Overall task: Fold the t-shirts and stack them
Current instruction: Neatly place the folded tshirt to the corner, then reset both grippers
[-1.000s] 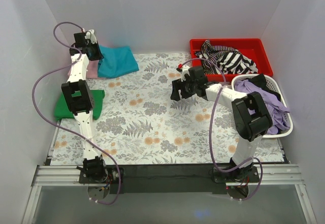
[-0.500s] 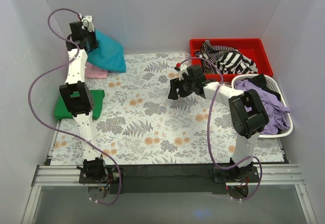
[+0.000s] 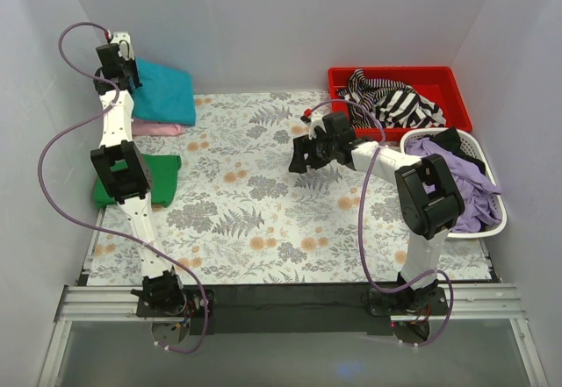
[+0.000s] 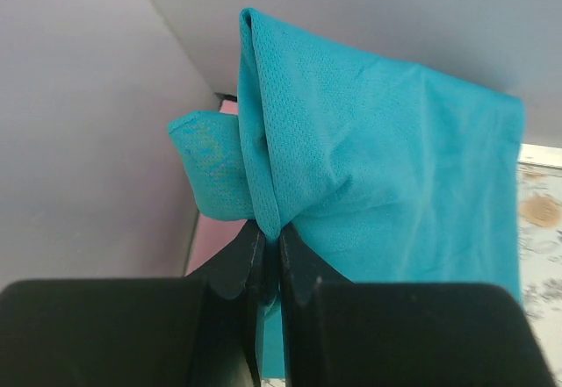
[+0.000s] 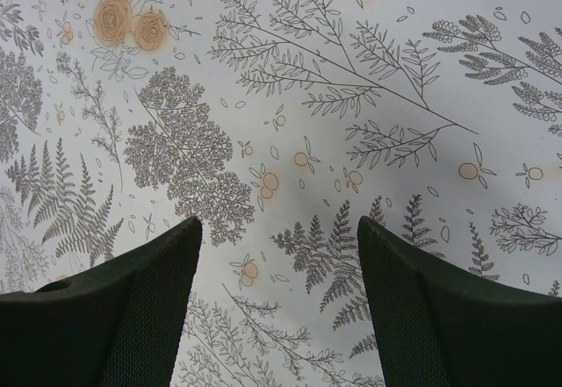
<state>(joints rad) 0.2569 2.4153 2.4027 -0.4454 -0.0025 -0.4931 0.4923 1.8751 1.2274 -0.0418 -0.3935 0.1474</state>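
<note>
A folded teal t-shirt [image 3: 164,90] hangs lifted at the far left corner, above a light pink t-shirt [image 3: 158,128] lying on the table. My left gripper [image 3: 118,60] is shut on the teal shirt's folded edge [image 4: 263,203], its two fingers pinched together on the cloth. A folded green t-shirt [image 3: 165,175] lies at the left edge, partly hidden by the left arm. My right gripper [image 3: 299,156] hovers open over the bare floral cloth in the middle of the table, with nothing between its fingers [image 5: 149,290].
A red bin [image 3: 347,78] holding striped black-and-white clothes stands at the back right. A white basket [image 3: 499,220] with purple clothes sits at the right edge. White walls close in the left, back and right. A floral tablecloth [image 3: 263,220] covers the table.
My left gripper has risen and swung left toward the corner, carrying the teal shirt over the pink one. My right gripper has shifted slightly left.
</note>
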